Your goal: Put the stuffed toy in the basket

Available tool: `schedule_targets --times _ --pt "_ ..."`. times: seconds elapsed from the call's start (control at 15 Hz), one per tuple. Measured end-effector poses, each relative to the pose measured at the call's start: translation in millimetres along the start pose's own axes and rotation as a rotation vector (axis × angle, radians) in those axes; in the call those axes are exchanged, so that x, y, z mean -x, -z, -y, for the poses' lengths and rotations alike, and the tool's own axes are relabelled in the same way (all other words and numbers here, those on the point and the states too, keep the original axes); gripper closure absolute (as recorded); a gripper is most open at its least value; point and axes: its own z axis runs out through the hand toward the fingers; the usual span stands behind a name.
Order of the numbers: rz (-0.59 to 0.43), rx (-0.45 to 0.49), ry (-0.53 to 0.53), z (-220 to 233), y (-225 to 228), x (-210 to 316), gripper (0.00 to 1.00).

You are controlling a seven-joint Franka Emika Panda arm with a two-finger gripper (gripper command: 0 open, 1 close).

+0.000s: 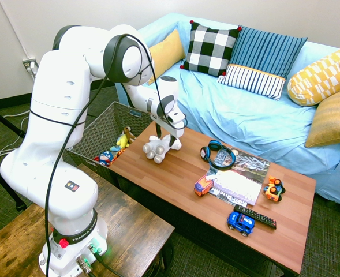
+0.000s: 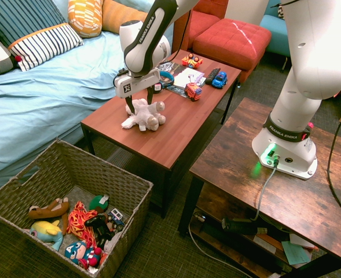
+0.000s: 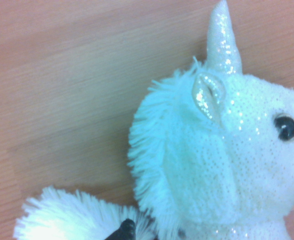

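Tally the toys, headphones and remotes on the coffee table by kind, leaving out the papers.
Stuffed toys: 1 (white unicorn)
Plastic-looking toys: 3 (blue car, red-and-orange vehicle, orange toy)
Headphones: 1 (blue-and-black pair)
Remotes: 1 (black remote)
Total: 6

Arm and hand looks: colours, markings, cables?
Arm: white, rounded segments, black rings at some joints, "FRANKA EMIKA" in white on a black band at the base. Black cable runs loosely along it. Hand: white boxy body with a small dark logo, two slim black fingers.
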Motion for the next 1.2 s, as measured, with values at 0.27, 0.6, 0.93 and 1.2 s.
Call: schedule_targets --times 0.27,0.6,0.93,1.2 --pt "0.003 0.015 -0.010 2.9 -17.8 -8.8 1.00" --pt "0.019 0.024 -0.002 6.4 -31.7 -10.9 1.00" --pt "0.031 0.022 0.016 8.3 -34.3 -8.5 1.00" --pt "0.044 0.014 0.064 14.5 -25.1 -7.8 1.00"
